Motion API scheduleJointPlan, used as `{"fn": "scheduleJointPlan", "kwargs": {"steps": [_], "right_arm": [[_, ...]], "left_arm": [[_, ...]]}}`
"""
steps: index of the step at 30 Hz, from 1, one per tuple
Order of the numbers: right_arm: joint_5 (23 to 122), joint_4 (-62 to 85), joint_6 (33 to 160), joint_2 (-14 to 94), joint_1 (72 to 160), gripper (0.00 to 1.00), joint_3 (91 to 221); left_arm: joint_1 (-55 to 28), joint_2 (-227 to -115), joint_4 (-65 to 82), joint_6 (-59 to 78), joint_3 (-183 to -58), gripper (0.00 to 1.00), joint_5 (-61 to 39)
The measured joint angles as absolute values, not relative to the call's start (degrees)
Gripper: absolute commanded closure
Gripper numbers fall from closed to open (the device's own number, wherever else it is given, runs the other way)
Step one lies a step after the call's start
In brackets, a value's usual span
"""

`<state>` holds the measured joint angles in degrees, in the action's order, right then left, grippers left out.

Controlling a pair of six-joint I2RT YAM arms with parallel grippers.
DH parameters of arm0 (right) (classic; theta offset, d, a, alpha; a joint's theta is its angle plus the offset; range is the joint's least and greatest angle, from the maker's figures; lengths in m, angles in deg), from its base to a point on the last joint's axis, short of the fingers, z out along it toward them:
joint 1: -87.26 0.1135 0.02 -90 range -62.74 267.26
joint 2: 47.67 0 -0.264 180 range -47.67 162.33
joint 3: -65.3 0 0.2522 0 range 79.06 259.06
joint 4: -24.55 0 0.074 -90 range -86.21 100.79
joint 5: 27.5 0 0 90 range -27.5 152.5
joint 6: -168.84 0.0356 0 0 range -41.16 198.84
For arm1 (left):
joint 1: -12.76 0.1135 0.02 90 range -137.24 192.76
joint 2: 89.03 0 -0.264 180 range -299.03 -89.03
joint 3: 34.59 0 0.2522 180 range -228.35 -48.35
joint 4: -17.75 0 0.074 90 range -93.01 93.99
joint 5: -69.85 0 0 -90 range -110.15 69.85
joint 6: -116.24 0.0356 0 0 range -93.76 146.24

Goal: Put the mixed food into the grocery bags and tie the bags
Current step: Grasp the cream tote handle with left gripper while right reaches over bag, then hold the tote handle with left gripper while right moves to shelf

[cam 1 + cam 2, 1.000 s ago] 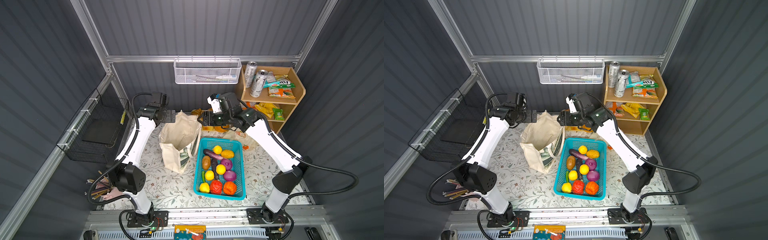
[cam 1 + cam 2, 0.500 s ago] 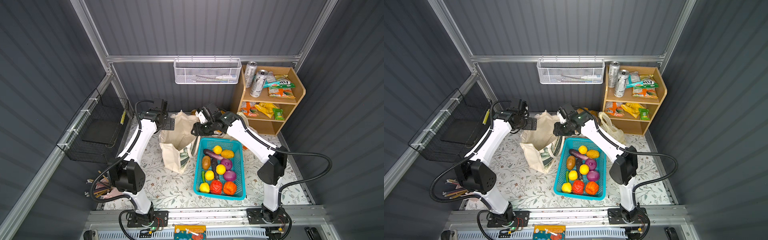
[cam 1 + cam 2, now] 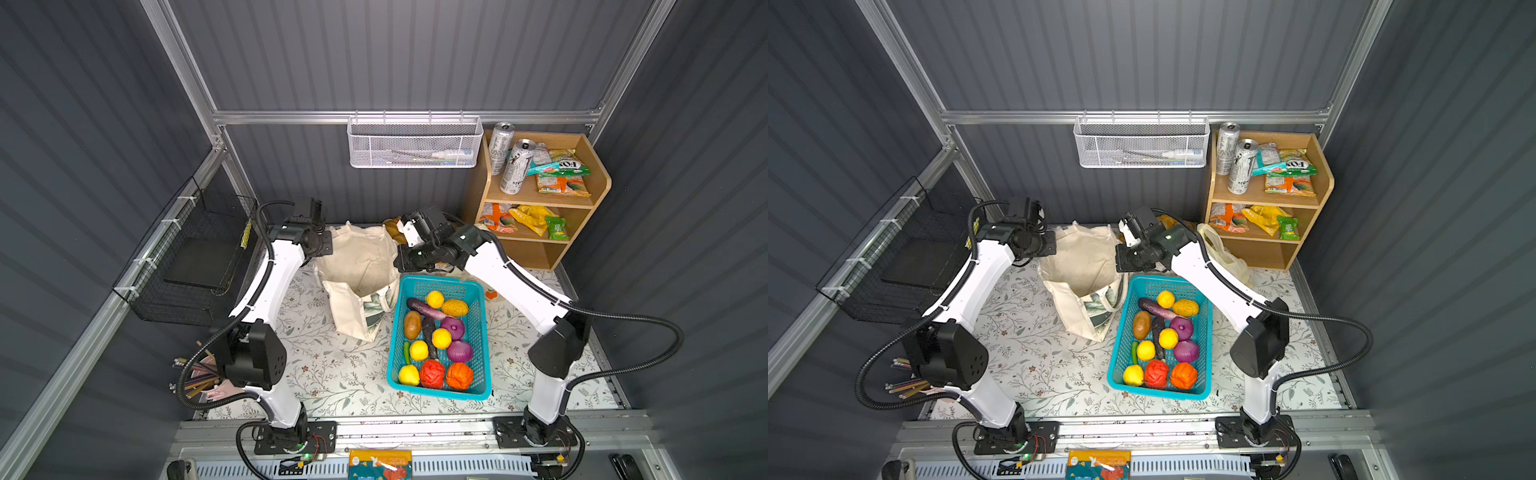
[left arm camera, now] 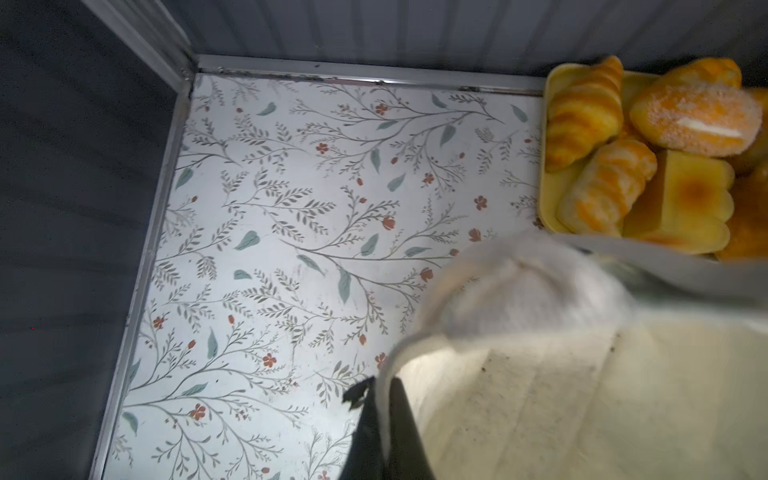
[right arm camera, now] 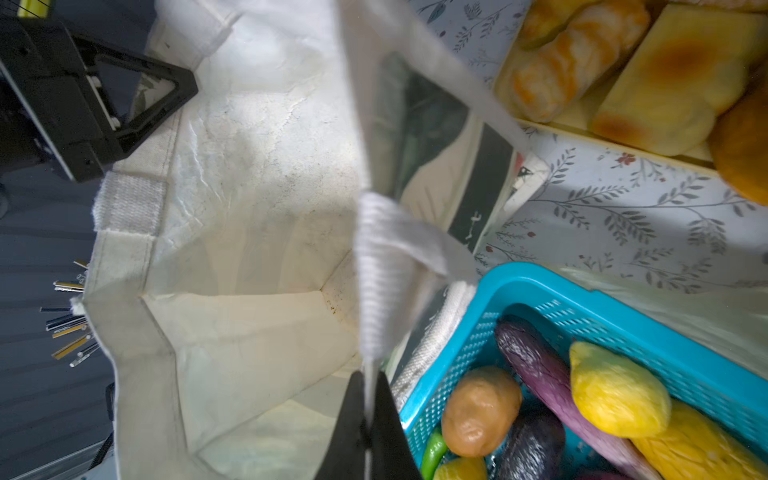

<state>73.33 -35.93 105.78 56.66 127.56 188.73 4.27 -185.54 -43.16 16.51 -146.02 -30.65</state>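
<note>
Grey-walled work cell, floral tabletop (image 3: 332,374): both arms grip the cream tote (image 3: 361,266) at its mouth. Left claw (image 4: 384,401) is clamped on the rim at the tote's left side and right claw (image 5: 368,388) is pinched shut on the strap at its right side, apparently pulling the opening wide for loading. Nothing shows inside the tote yet. Toy produce (image 3: 440,338) waits in a blue basket (image 3: 440,280) just right of the tote, bread (image 4: 582,116) lies behind the tote, and the plastic bag (image 3: 1225,257) sits further to its right, unfilled as far as can be seen
</note>
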Motion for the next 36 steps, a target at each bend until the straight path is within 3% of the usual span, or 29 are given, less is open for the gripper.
{"fn": "scheduleJointPlan", "kwargs": {"steps": [18,21,24,27,33,36], "right_arm": [[77.59,-31.91,107.36,52.99,126.31,1.00,183.94],[78.31,-30.95,107.95,53.80,126.48,0.88,182.41],[78.84,-29.66,108.43,55.11,126.57,0.63,180.90],[78.75,-29.50,107.90,55.24,126.55,0.46,180.10],[78.77,-30.51,106.24,50.96,125.11,0.25,181.82],[78.79,-30.81,105.19,47.11,122.09,0.23,186.13]], "left_arm": [[4.60,-180.06,-45.04,17.66,-143.18,1.00,-32.36],[4.62,-178.68,-43.42,17.64,-137.76,1.00,-31.79],[4.64,-178.81,-42.59,17.45,-133.52,1.00,-30.94],[4.73,-178.92,-41.70,17.42,-132.18,1.00,-30.59],[4.92,-178.87,-40.10,17.05,-132.18,1.00,-29.25],[4.75,-178.85,-39.75,17.01,-132.18,1.00,-28.71]]}}
